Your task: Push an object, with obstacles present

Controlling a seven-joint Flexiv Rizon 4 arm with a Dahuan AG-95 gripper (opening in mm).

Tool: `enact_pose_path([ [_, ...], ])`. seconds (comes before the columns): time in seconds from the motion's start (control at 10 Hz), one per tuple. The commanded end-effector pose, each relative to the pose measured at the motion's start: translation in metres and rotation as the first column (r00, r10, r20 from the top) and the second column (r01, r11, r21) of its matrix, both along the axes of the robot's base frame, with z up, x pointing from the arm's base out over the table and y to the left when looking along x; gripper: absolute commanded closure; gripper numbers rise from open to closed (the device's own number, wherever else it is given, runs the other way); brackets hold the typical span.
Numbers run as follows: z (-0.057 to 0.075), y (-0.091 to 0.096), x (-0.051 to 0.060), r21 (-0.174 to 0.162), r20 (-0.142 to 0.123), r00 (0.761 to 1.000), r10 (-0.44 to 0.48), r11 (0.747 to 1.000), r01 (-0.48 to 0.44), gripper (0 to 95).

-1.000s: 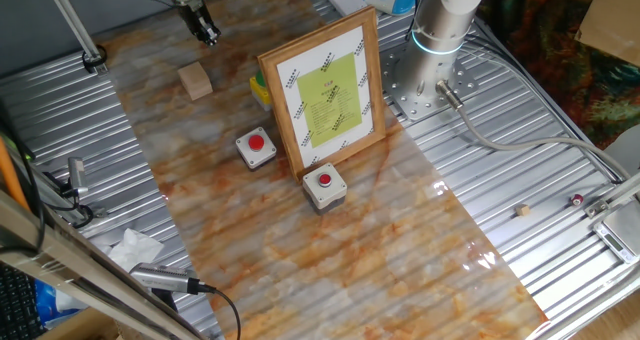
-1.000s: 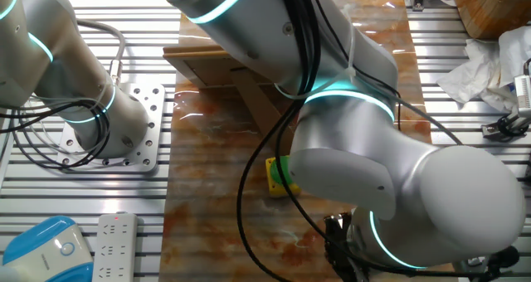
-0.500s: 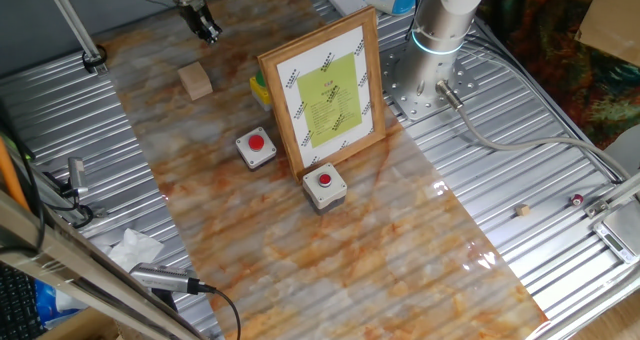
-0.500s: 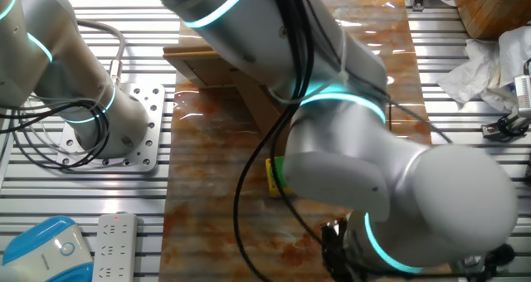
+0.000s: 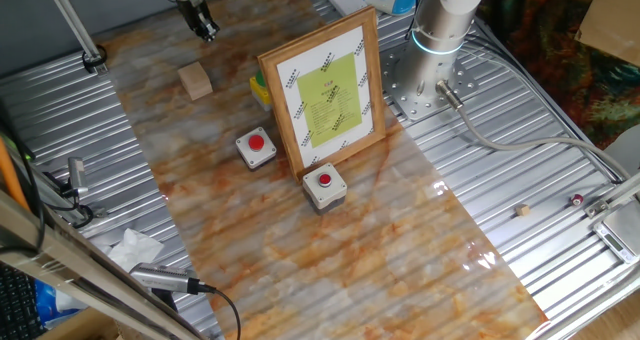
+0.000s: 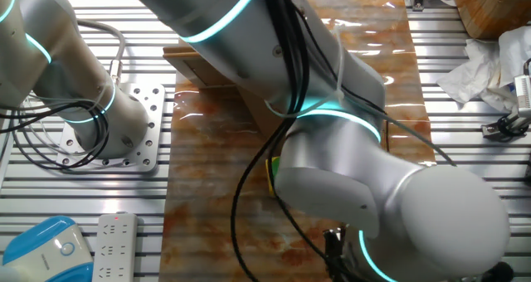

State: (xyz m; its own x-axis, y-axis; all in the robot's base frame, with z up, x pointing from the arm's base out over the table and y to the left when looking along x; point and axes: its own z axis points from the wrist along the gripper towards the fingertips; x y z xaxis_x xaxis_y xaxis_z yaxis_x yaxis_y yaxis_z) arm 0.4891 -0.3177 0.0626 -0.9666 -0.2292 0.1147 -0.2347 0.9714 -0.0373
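- You can make out dark printed lines on the yellow-green sheet [image 5: 329,101] in the wood-framed picture [image 5: 324,90], but they are too small for you to read.
- You will find no readable mark on the two red-button boxes [image 5: 256,147] [image 5: 324,185].
- In the other fixed view, nothing legible shows either.

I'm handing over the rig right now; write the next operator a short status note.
Gripper: above the mat's far end, apart from the wooden cube, holding nothing; its jaws are shut.
Cube: alone on the mat, nearer than the gripper.
Obstacles: framed picture upright, one red-button box to its left, another in front.
Done: no contact with the cube visible.
Left: reach the cube and push it.
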Motion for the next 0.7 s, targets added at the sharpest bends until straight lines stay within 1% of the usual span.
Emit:
enact_pose_path([
  [0.1, 0.0025, 0.0005, 0.0029, 0.002, 0.000, 1.000, -0.009, 1.000, 0.009, 95.0],
  [0.3, 0.0050, 0.0016, 0.0061, 0.003, 0.000, 1.000, -0.017, 1.000, 0.017, 95.0],
  [0.5, 0.0041, 0.0015, 0.0052, 0.001, -0.002, 1.000, -0.022, 1.000, 0.022, 95.0],
  [0.7, 0.0041, 0.0015, 0.0052, 0.013, 0.016, 0.999, -0.027, 1.000, 0.027, 95.0],
])
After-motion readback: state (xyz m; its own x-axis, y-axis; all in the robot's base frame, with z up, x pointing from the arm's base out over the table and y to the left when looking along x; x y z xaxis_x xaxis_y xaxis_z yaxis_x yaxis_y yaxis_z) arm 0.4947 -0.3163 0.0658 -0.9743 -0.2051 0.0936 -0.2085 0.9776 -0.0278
